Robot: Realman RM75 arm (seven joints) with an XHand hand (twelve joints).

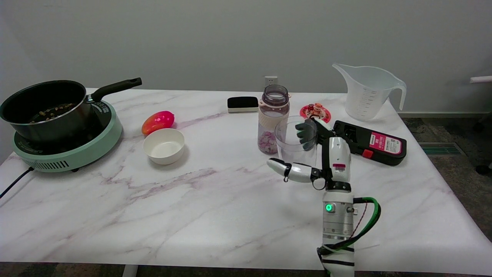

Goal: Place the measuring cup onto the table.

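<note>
Measuring cup (295, 141) (clear) — in hand (322, 153)

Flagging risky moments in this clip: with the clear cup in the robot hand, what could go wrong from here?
1. The measuring cup in the right robot hand is right beside the open jar; a sideways drift could topple it.
2. The black device lies close behind the hand, so the set-down spot is cramped.

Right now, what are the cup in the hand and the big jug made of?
Cup at the right hand: looks like clear, glossy plastic; fingers show through the wall. Jug: likely translucent, frosted plastic; milky wall with printed graduations.
</note>
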